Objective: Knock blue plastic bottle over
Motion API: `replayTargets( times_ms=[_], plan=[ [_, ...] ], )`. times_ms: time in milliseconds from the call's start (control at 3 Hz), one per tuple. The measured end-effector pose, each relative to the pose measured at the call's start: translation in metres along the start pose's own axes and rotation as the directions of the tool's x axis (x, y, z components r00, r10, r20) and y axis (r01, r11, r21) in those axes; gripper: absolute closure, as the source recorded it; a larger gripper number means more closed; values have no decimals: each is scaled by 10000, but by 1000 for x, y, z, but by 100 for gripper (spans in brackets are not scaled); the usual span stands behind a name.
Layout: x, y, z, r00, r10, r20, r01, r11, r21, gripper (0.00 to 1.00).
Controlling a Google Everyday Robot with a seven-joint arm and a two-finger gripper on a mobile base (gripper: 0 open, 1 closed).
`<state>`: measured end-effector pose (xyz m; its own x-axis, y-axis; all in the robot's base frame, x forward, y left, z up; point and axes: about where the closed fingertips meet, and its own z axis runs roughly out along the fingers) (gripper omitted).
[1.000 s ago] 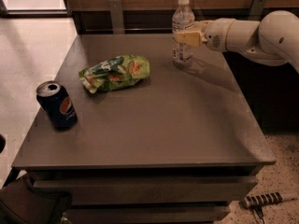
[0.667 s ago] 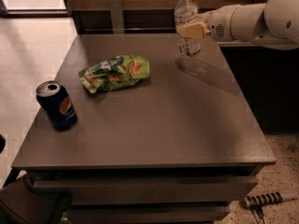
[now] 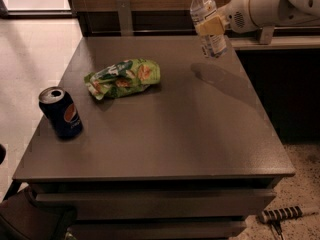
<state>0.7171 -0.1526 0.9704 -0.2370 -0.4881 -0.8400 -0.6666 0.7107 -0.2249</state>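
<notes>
Firstly, at the near floor, right: a striped tool handle, lying flat. Grey table with drawer fronts below its near edge.

Near left on the table: dark blue Pepsi can, upright, silver top showing; contents cannot be told.

Further back, left of centre: crumpled green snack bag, lying flat.

Far right: blue plastic bottle, clear, white cap uppermost. Its long axis is near vertical, leaning slightly, with the cap toward the left and the base toward the right. The base appears raised off the table, its shadow lying apart below. Fill level cannot be told.

Gripper, clenched around the bottle's middle, on a white arm entering from the right.
</notes>
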Motion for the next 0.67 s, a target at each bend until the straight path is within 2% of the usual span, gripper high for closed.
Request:
replayTargets(
  times_ms=[333,667],
  plan=[
    [12,3,-8,9958,-24,-914,2,9997,-240,100],
    [23,10,-14,9882,97,-1529,-191,9980,-598,100]
  ],
)
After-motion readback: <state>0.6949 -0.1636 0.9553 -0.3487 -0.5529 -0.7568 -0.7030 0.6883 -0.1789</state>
